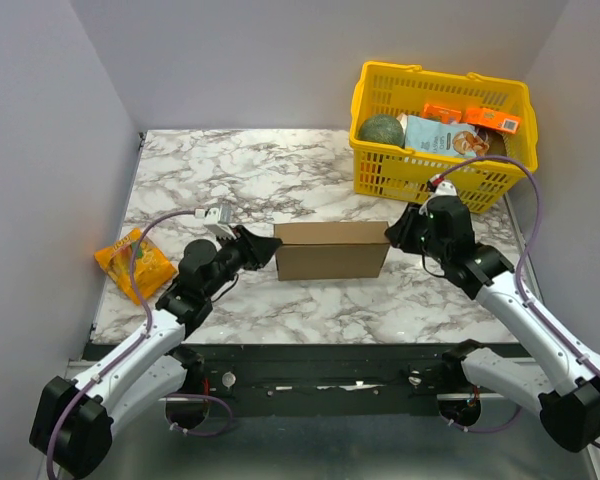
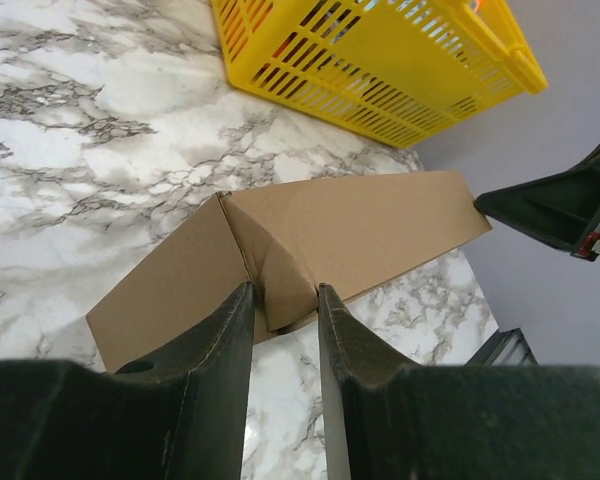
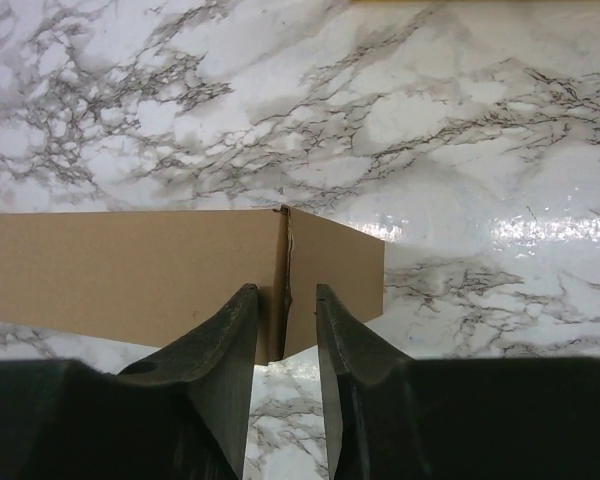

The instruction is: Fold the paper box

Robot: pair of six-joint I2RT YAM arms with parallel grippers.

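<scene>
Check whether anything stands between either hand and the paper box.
Nothing visible does. The left hand straddles cardboard at one end of the paper box, and the right hand straddles a corner at the other end.

Left arm, right arm, jaws facing inward

The paper box is plain unprinted brown, the table white marble veined with grey, the basket bright yellow with a slotted lattice, the packet at the left orange, and the arms white with black joints and purple cables.
</scene>
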